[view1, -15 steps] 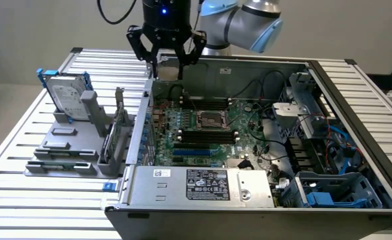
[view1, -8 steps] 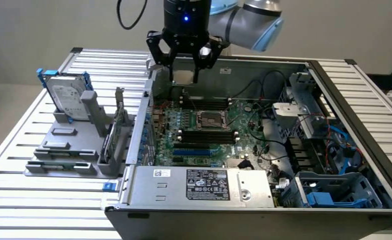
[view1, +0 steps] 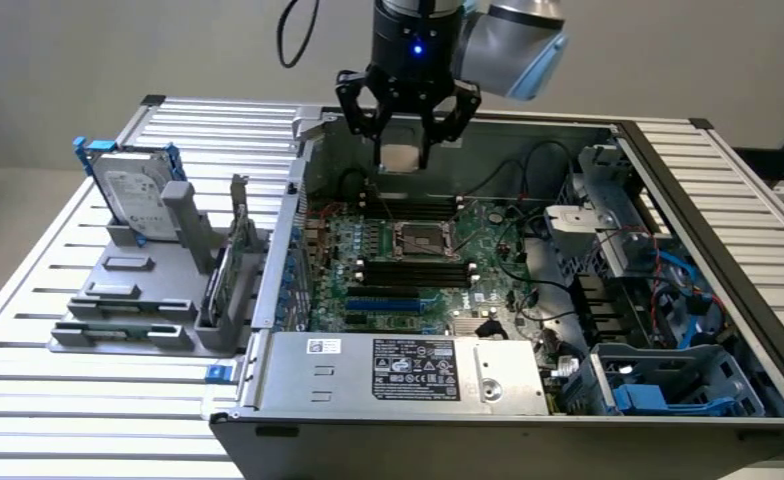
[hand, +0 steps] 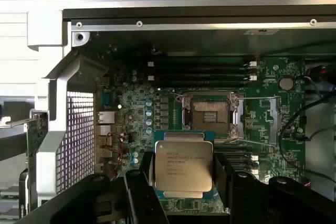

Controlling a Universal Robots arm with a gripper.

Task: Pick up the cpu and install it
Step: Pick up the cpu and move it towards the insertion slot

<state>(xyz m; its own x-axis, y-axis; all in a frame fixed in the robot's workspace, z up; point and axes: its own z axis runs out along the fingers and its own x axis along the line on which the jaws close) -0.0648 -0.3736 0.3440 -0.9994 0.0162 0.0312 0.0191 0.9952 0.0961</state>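
Observation:
My gripper (view1: 406, 128) hangs above the open computer case, over its far part, shut on the cpu (view1: 402, 157). In the wrist view the cpu (hand: 184, 164) is a flat square chip with a dull silver top and fine print, clamped between two black fingers (hand: 143, 177). The dark square socket (view1: 419, 238) with its metal frame lies on the green motherboard, below and nearer than the gripper in the exterior view. Seen from the wrist, the socket (hand: 211, 116) is uncovered, with its frame swung open, and the chip hovers apart from it.
Black memory slots (view1: 416, 272) flank the socket. Cables and a drive cage (view1: 632, 250) crowd the case at the exterior view's right. A power supply (view1: 406, 368) fills the near side. At the left, a silver hard drive (view1: 139, 195) stands upright in a grey fixture (view1: 132, 300).

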